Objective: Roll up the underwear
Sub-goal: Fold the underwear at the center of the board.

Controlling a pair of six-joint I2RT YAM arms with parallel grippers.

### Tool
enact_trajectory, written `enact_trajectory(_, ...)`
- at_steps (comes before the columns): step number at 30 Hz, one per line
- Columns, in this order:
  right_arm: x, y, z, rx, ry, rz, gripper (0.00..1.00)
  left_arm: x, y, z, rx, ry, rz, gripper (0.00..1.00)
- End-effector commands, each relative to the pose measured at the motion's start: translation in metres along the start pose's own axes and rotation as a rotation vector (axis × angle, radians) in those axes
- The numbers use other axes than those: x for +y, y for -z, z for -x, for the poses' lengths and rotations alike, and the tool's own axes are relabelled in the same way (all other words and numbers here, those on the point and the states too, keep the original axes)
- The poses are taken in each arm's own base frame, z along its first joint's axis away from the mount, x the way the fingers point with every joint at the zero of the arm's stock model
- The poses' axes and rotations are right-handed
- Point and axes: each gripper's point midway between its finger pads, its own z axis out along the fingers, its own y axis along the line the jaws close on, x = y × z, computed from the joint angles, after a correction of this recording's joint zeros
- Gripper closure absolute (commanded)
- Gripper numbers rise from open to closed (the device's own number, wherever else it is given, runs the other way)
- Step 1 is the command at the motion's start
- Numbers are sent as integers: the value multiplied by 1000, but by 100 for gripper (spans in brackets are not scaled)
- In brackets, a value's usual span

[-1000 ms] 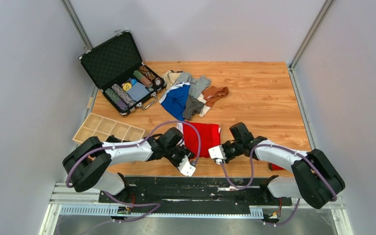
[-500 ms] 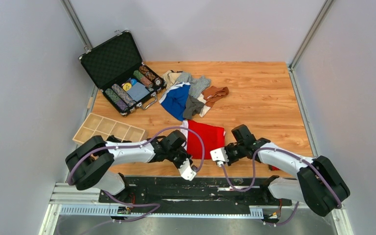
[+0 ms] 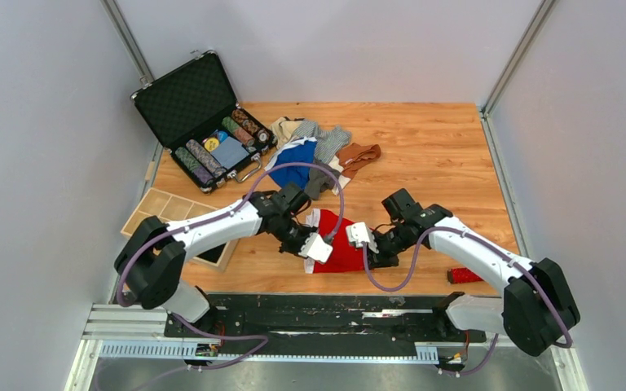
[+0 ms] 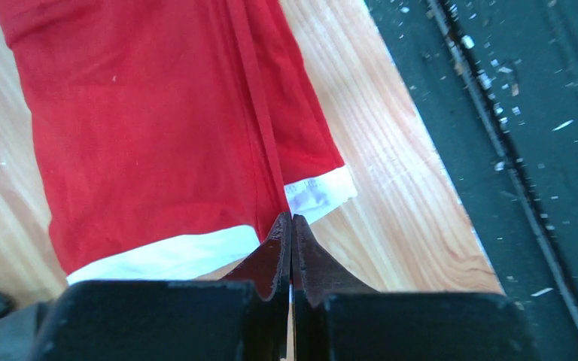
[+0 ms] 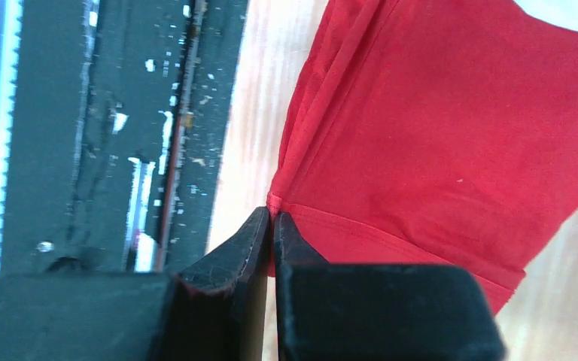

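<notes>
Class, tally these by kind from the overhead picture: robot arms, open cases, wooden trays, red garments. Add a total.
Arms: 2, left arm and right arm
Case: 1
Tray: 1
Red underwear: 2
Total: 6

Soft, even light is coming from overhead, casting only faint shadows beneath the arms point(image 3: 212, 232) on the table point(image 3: 440, 155). In both wrist views the near jaws are showing blurred and dark, while the pale wood is washing out to glare beside the red underwear point(image 4: 158, 135), which is reading fairly sharp.
</notes>
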Motion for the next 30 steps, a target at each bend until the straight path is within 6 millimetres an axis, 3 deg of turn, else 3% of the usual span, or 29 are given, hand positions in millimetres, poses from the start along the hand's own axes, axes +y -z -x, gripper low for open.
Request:
enact_trajectory(1,36,3,1,-26,-173,111,97,-37,7,11,-74,194,-211,100)
enact_trajectory(3,38,2,-5,-7,-172,109,97,-39,7,14,-92,190,-230,100)
enact_trajectory(8,35,-5,-24,39,-130,92,97,-38,-1,9,-57,123,-160,56)
enact_trajectory(10,33,-8,-27,49,-133,97,97,-31,-4,10,-54,38,-87,46)
enact_trajectory(15,28,-12,-27,45,-153,105,97,-31,-11,8,-9,-60,32,42)
enact_trajectory(20,27,-13,-26,41,-164,102,97,-19,-15,25,-58,-146,144,41)
enact_trajectory(25,28,-14,-28,41,-172,92,97,-23,-27,34,-86,-205,133,38)
enact_trajectory(30,30,-14,-29,36,-185,82,97,-37,-50,21,-40,-193,30,38)
